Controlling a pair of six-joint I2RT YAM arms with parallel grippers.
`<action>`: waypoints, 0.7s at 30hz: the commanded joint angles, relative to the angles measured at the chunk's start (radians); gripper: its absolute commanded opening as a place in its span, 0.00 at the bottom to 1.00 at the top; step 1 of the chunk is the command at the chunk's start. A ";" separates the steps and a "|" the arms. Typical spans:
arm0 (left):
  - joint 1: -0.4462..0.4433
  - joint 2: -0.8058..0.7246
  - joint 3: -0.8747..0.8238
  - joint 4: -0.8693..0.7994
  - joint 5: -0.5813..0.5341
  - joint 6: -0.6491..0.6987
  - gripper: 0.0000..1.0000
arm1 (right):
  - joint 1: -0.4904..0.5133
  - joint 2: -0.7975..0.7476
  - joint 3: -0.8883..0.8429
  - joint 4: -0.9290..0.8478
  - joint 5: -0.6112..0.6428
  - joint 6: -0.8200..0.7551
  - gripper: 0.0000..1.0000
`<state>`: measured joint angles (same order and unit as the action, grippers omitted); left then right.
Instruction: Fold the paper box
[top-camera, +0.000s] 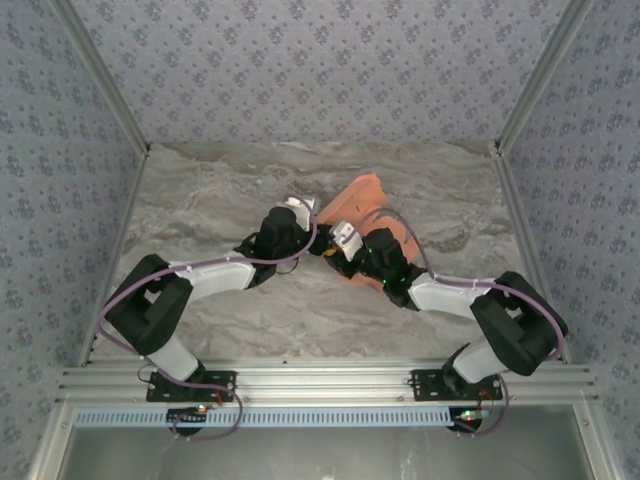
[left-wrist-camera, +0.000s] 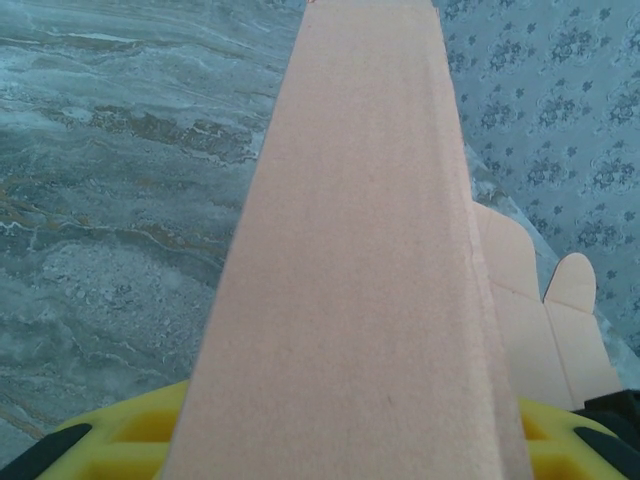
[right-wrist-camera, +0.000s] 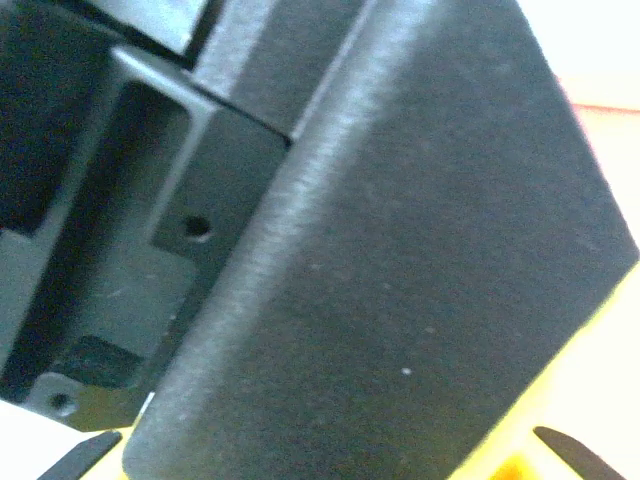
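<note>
Item: paper box (top-camera: 362, 195), orange-salmon card, matt and faintly grainy, held up above the middle of the table (top-camera: 220, 200), a little toward 1 o'clock from its centre, part of it under the right arm. Left gripper (top-camera: 303, 207): at the box's 9 o'clock edge. From its wrist camera one long flat panel of the box (left-wrist-camera: 360, 250) runs from 6 o'clock up to 12, rising between the yellow fingers (left-wrist-camera: 130, 430). The panel hides the tips, so I cannot tell whether the jaws are clamped on it or merely stand either side. Creased flaps and a rounded tab (left-wrist-camera: 572, 285) lie at the panel's 4 o'clock. Right gripper (top-camera: 343, 238): at the box's 7 o'clock corner, close to the left gripper. Its wrist camera looks onto a blurred black moulded housing (right-wrist-camera: 400, 250), smooth, with a small round hole (right-wrist-camera: 197, 228), and a salmon strip at 2 o'clock; the jaw state cannot be told. Table: grey-brown marble pattern, veined (left-wrist-camera: 120, 200). Walls (top-camera: 320, 60): blue-grey wallpaper with a small floral repeat.
</note>
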<state>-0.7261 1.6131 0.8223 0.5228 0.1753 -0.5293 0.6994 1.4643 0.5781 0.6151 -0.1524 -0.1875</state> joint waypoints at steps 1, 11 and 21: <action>-0.010 0.008 0.037 0.045 0.012 -0.037 0.34 | 0.004 0.013 0.011 0.063 0.027 0.019 0.26; -0.010 -0.006 0.028 0.042 0.017 -0.060 0.54 | -0.039 0.017 -0.003 0.051 -0.005 0.015 0.12; -0.002 -0.146 -0.036 -0.021 -0.002 -0.051 0.99 | -0.066 0.066 0.033 -0.093 -0.089 -0.151 0.09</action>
<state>-0.7136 1.5639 0.7864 0.4927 0.1528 -0.5858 0.6308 1.4990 0.5846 0.6193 -0.2119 -0.2520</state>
